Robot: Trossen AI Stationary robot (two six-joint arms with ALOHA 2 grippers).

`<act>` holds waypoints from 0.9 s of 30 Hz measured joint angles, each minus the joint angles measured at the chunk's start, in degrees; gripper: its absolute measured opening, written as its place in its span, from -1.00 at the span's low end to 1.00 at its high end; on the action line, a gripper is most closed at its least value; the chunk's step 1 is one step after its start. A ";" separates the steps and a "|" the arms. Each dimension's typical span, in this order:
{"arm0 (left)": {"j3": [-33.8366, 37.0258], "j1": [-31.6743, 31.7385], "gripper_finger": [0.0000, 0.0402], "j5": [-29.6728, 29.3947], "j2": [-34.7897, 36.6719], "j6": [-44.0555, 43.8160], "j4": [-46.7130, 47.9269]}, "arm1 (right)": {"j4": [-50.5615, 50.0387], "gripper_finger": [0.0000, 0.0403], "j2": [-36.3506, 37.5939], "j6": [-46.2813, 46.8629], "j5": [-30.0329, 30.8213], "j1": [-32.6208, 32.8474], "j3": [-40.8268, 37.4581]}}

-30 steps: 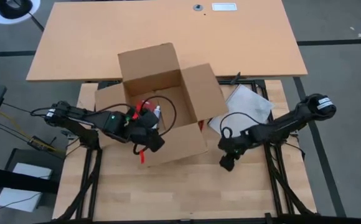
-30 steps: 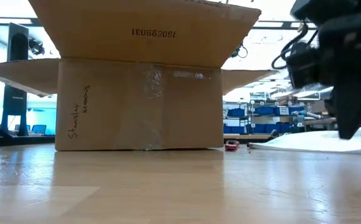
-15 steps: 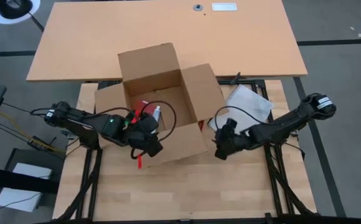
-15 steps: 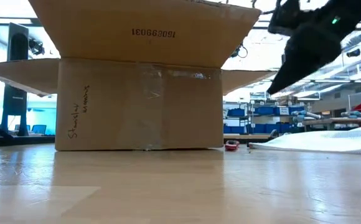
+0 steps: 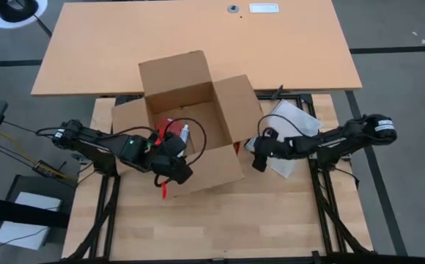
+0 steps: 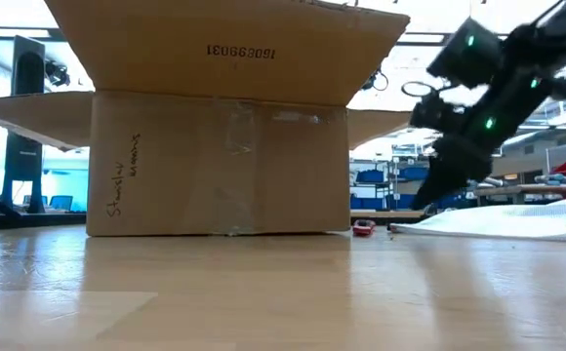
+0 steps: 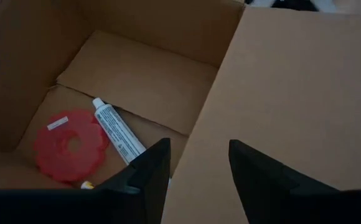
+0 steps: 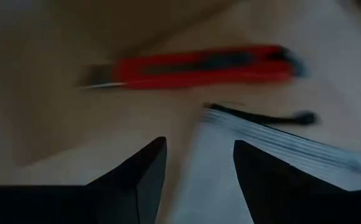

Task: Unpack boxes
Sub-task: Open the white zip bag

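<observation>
The brown cardboard box [image 5: 190, 125] stands open in the middle of the table, its four flaps spread. Inside lie a red round disc [image 7: 68, 143] and a white tube [image 7: 115, 130]. My left gripper [image 5: 174, 170] hovers open over the box's near side. In the left wrist view its fingers stand on either side of the near flap's edge [image 7: 199, 130]; I cannot tell if they touch it. My right gripper [image 5: 256, 163] is open beside the right flap, pointing slantwise down. In front of it lie the red box cutter [image 8: 199, 65] and the edge of the white plastic bag [image 8: 274, 146].
The bag [image 5: 294, 126] lies flat on the table to the right of the box, partly under my right arm. In the low view the box cutter [image 6: 363, 227] rests on the table by the box's right corner. A black cord [image 8: 261, 115] crosses the bag. A bigger tabletop [image 5: 198, 44] lies beyond.
My right gripper has swung from the near part of the table toward the far edge and the box's right flap, rolling its wrist and sinking a little. The box, its contents and my left gripper have kept still.
</observation>
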State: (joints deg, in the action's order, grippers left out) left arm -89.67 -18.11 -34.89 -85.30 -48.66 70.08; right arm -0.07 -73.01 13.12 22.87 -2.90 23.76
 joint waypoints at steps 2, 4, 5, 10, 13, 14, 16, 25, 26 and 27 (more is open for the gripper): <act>0.00 0.00 -0.13 0.00 0.00 0.00 0.00 | 3.01 -0.07 0.00 -1.23 -1.48 -2.90 -2.43; 0.00 0.00 -0.13 0.00 0.00 0.00 0.00 | 6.29 -0.09 0.00 -4.26 -6.18 -5.24 -5.16; 0.00 0.00 -0.13 0.00 0.00 0.00 0.00 | 8.06 -0.10 0.00 -5.18 -8.55 -6.04 -6.64; 0.00 0.04 -0.13 0.00 0.00 -0.02 0.00 | 13.76 -0.18 0.10 -4.54 -14.56 -6.04 -10.46; 0.00 0.04 -0.13 -0.02 0.00 -0.02 -0.20 | 13.83 -0.21 0.17 -4.31 -13.61 -5.37 -10.98; 0.00 0.04 -0.13 -0.02 0.00 -0.02 -0.48 | 13.37 -0.22 0.17 -4.30 -13.46 -5.35 -10.97; 0.00 0.04 -0.13 -0.04 0.00 -0.02 -1.14 | 12.68 -0.25 0.20 -3.52 -14.44 -5.17 -10.97; -0.02 0.04 -0.13 -0.02 0.00 0.23 -3.39 | 16.84 -0.42 -0.10 3.47 -26.05 7.73 -10.74; -0.02 0.04 -0.13 -0.02 0.00 0.24 -3.39 | 16.66 -0.42 -0.11 4.66 -25.92 9.44 -10.50; -0.02 0.04 -0.13 -0.02 0.00 0.26 -3.38 | 16.47 -0.40 -0.11 5.55 -25.89 11.09 -10.04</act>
State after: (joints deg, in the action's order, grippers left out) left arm -89.69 -18.06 -34.92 -85.30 -48.40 66.70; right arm 16.40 -73.12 18.68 -3.02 8.18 13.73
